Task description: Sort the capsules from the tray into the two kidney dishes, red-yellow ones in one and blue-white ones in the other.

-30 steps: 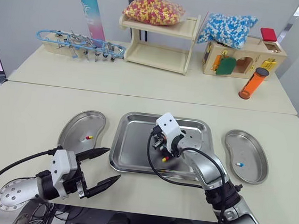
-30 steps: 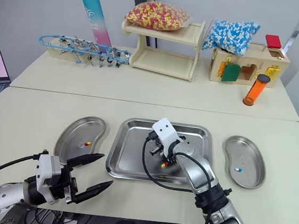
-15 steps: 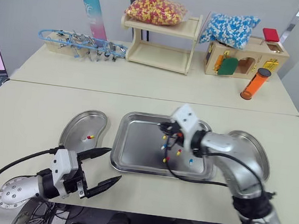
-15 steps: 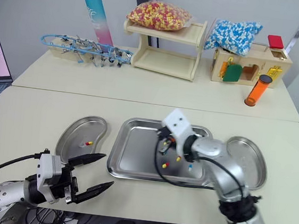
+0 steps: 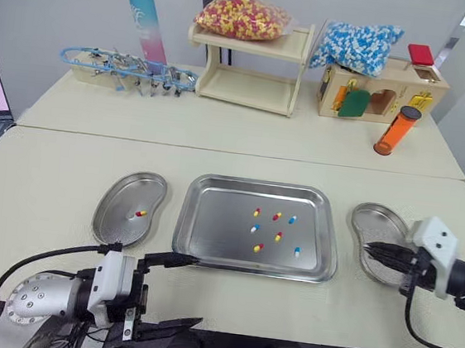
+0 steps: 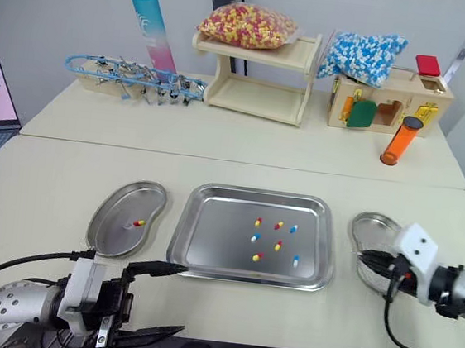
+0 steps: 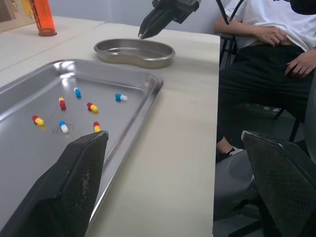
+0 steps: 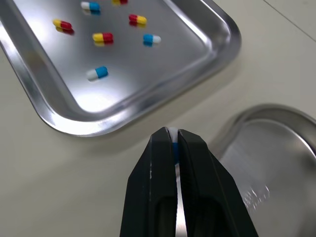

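The tray (image 5: 211, 222), the kidney dish (image 5: 115, 224) at its 9 o'clock and the second kidney dish (image 5: 373, 222) at its 3 o'clock are smooth, mirror-polished metal. The capsules (image 5: 277, 237) in the tray have glossy shells. The table (image 5: 67, 165) is matt cream, the shelf (image 5: 246, 88) at 12 o'clock is pale bare wood, and the left gripper (image 7: 173, 138) has matt black, finely grained fingers (image 7: 74, 187), while the right gripper (image 8: 172, 133), in smoother black, pinches a glossy blue-white capsule (image 8: 175, 148).

Lighting is bright, even and comes from overhead. In my head views, the table (image 5: 67, 165) carries only short, soft shadows along the tray (image 5: 211, 222) rim at centre frame. The tray floor shows pale glare. The kidney dish (image 5: 116, 216) at left of centre reflects likewise.
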`<state>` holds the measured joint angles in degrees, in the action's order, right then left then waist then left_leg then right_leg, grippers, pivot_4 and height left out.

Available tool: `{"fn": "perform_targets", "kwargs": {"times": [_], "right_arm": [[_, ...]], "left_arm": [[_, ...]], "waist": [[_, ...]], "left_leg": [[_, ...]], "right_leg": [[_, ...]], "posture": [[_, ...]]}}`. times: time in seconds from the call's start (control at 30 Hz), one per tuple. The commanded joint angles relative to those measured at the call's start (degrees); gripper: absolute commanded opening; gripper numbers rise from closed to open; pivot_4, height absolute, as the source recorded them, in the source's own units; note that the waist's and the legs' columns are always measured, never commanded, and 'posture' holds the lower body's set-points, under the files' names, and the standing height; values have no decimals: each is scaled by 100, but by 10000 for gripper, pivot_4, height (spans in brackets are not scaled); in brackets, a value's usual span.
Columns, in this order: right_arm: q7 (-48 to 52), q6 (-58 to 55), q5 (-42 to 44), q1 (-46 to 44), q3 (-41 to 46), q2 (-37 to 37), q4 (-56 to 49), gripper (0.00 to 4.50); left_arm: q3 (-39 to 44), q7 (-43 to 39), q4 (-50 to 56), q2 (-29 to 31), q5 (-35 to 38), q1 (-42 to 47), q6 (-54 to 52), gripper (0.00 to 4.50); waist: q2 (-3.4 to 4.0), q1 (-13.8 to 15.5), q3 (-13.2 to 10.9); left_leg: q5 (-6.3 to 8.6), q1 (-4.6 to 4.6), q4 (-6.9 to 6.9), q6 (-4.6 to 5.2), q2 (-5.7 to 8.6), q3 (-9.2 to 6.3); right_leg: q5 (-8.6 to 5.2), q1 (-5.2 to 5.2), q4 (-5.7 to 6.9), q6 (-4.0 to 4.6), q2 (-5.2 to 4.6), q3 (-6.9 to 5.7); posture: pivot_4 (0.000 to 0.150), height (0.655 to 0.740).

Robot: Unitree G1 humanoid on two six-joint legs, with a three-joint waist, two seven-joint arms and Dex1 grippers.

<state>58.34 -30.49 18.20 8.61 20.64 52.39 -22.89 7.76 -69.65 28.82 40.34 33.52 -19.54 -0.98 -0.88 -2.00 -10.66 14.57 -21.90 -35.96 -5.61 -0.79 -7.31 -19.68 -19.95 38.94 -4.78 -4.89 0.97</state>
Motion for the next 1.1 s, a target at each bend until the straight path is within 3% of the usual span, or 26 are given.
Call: {"fn": "perform_targets", "kwargs": {"times": [0.03,0.2,0.33,0.67,1.1], "right_arm": [[-7,561,-327,67,45,188,491,167],[-144,677,-514,-144,-155,246,960,167],[-120,753,-595,-235,-229,368,1196,10137],[-11,750,-373,-118,281,458,1121,41524],[373,1289,162,443,911,261,553,41524]], "left_arm": [[19,-117,19,66,118,41,16,45000],[49,-219,-103,62,133,121,44,45000],[94,-299,-216,52,122,167,99,45000],[273,-203,-162,53,173,98,55,45000],[534,253,-84,95,242,75,-349,45000]], "waist": [[0,3,0],[0,3,0],[0,19,0],[0,22,0],[0,24,0]], "left_leg": [[0,0,0,0,0,3],[0,0,0,0,0,4],[0,-3,-1,-1,0,6],[0,-3,-1,-1,0,4],[0,0,-1,-1,0,3]], "right_leg": [[0,0,-1,0,0,2],[0,0,-1,0,0,3],[0,1,-4,0,-2,1],[0,2,-4,-1,-2,0],[0,9,-4,-1,-2,-2]], "posture": [[1500,7400],[1500,7400],[1500,7400],[1500,7400],[1500,7400]]}}
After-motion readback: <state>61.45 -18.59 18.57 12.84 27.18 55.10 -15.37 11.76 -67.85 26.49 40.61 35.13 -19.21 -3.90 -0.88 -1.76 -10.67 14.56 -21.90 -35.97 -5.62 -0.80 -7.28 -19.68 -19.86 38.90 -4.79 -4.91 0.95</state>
